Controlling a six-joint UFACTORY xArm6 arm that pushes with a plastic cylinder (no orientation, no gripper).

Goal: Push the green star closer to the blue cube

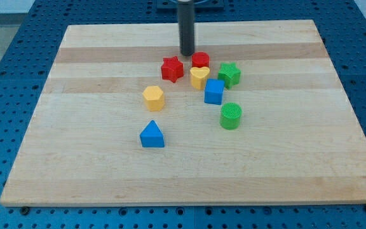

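My tip (187, 54) rests on the wooden board (94, 172) near the view's top, just above the gap between the red star (171, 69) and the red cylinder (200, 60), touching no block as far as I can tell; I carry no jaws to open or close, only this bare rod. The green star (229, 74) sits at the right edge of the cluster, up and to the right of the blue cube (213, 91), close by but seemingly not touching it, with the yellow heart (199, 77) to its left. I judge this the approach stage: the push has not begun. The next move calls for swinging around the red cylinder to the star's far upper-right side, then pressing down and left toward the cube. The star lies flat, with no real long axis; its arms' direction is too small to read.
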